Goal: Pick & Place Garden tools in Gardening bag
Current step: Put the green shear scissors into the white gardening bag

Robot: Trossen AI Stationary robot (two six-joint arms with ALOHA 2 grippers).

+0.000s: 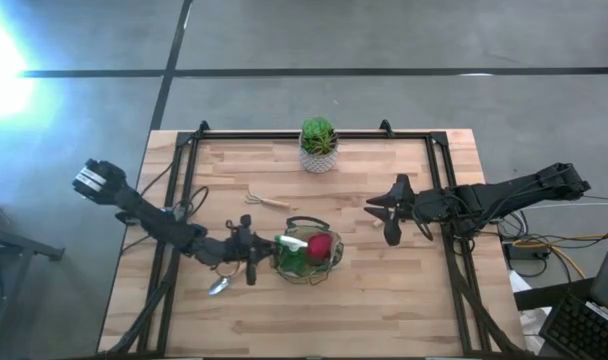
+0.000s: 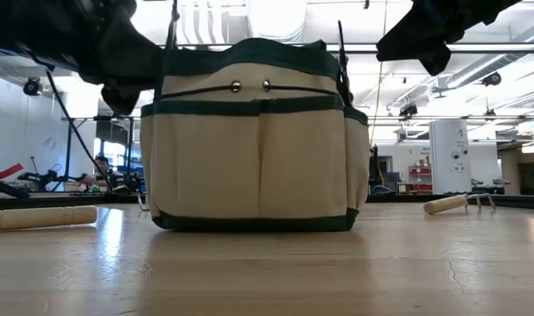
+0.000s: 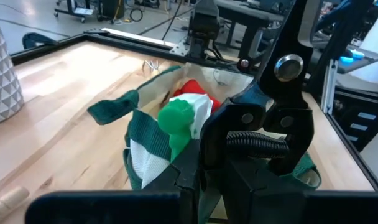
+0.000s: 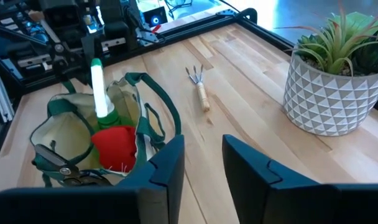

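Note:
The beige gardening bag with green trim stands upright on the table's middle; it also shows in the low view. In it stand a green spray bottle, a red item and dark pruning shears. My left gripper is just left of the bag, shut on a second pair of dark pruning shears. My right gripper is open and empty, above the table to the bag's right. A wooden-handled rake lies flat beyond the bag. A metal trowel lies under my left arm. My left gripper holds the shears by their handle end, below the coil spring; the shears themselves hide the fingers. The shears point upward from the gripper, pivot bolt ahead of the spring. They are lifted clear of the table, beside the bag's left rim.
A green plant in a white patterned pot stands at the table's far edge. A black rail frame runs along the table's left, far and right sides. Bare wood lies in front of the bag.

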